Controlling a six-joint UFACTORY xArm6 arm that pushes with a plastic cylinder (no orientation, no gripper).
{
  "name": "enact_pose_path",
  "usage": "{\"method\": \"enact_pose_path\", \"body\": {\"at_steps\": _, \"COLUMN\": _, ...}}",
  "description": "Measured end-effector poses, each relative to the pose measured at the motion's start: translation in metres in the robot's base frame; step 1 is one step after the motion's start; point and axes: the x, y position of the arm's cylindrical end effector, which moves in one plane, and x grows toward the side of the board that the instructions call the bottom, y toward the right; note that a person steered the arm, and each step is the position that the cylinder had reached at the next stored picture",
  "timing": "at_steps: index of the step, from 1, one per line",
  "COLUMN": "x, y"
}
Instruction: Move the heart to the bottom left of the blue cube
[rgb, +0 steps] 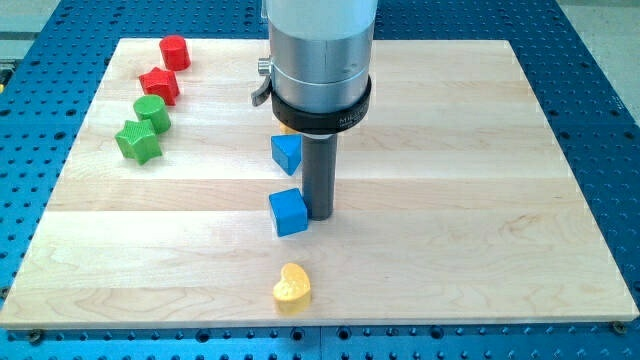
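My tip (319, 216) touched blue cube (288, 212) on view's right; no jaws fitted, nothing held. Yellow heart (292, 287) below cube, untouched. Approach step pending: heart likely needs leftward nudge.

A small yellow heart-shaped block (292, 287) is lying flat on the pale wooden board, near the view's bottom edge and roughly at mid-width, its two lobes pointing toward the view's top right and its point aiming down to the left. Above it, well apart, a small blue cube (288, 212) is sitting square on the wood, turned slightly so one corner is facing the view's bottom. The heart is resting almost directly below the cube, perhaps a shade to the right, though the angle is making that hard to judge.
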Motion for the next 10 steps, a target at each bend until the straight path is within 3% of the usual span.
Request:
{"method": "enact_pose_path", "body": {"at_steps": 3, "x": 0.008, "y": 0.005}}
{"method": "enact_pose_path", "body": {"at_steps": 4, "x": -0.037, "y": 0.0}}
{"method": "enact_pose_path", "body": {"at_steps": 6, "x": -0.032, "y": 0.035}}
{"method": "enact_pose_path", "body": {"at_steps": 7, "x": 0.048, "y": 0.097}}
{"method": "enact_pose_path", "body": {"at_steps": 8, "x": 0.101, "y": 0.064}}
{"method": "enact_pose_path", "body": {"at_steps": 10, "x": 0.114, "y": -0.056}}
